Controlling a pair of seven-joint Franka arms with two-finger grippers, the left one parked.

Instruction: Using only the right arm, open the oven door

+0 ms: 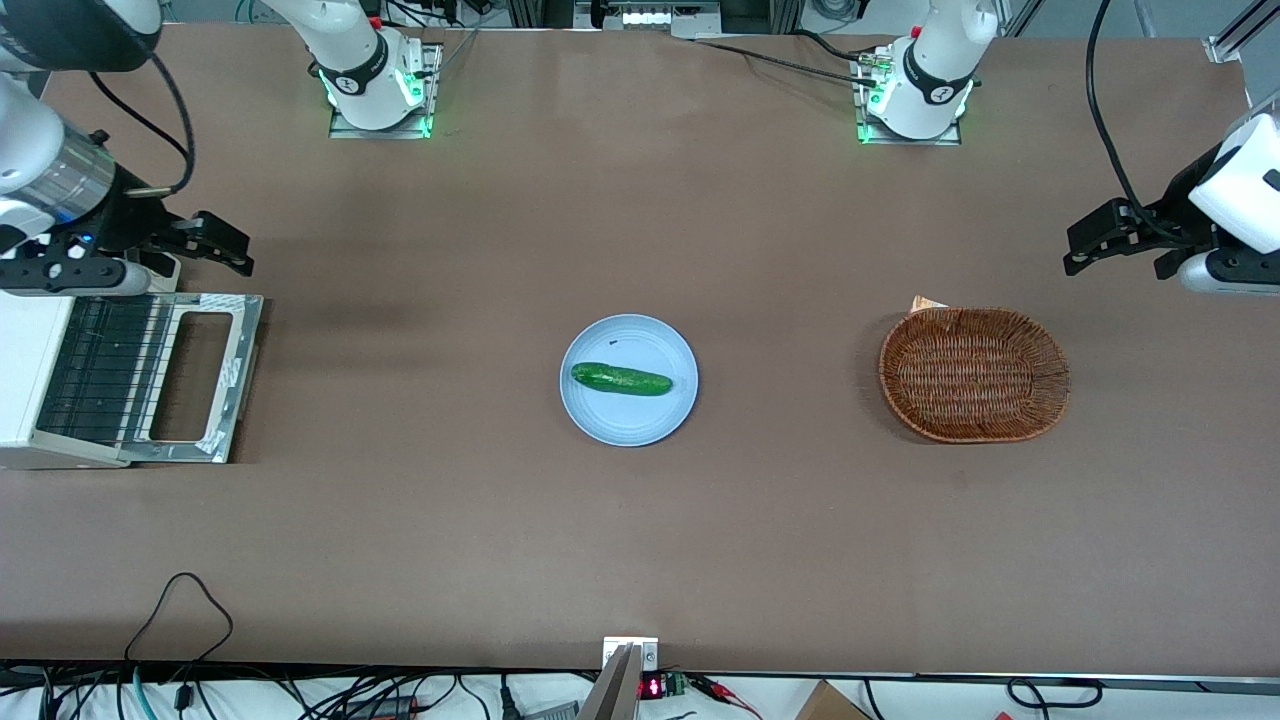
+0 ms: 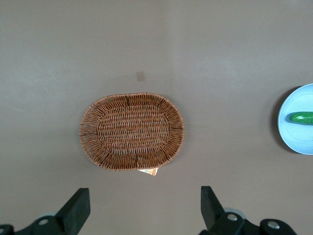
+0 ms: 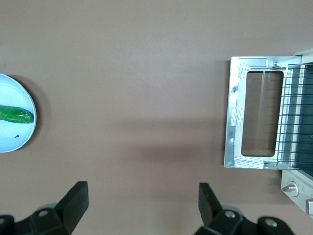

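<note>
Door (image 1: 195, 375) lies folded down flat on the bench (image 1: 640, 520), fully open, hinged to the cream oven (image 1: 20, 380) whose wire rack (image 1: 100, 365) shows inside. It sits just below the gripper (image 1: 215, 245) and a little nearer the front camera. By the look of it the task is done.

Gripper hangs above the bench, clear of the door, fingers (image 3: 73, 200) spread wide with nothing between them.

Handling, as a judgement: the door is a stiff metal frame around a glass pane (image 3: 261, 112), light enough to swing on its hinge but probably sprung or notched near the ends of its travel. The glass is the fragile part and would be slick to pinch. The metal edge farthest from the hinge, where the handle sits, is the place to hook or grip; I cannot make out the handle itself with the door face down.

Out from the gripper toward the middle of the bench sits a blue plate (image 1: 628, 425) with a cucumber (image 1: 621, 379) on it. Well apart, toward the parked arm's end, sits a wicker basket (image 1: 973, 374), empty, with a scrap of something pale (image 1: 925, 303) poking out from under its rim.
</note>
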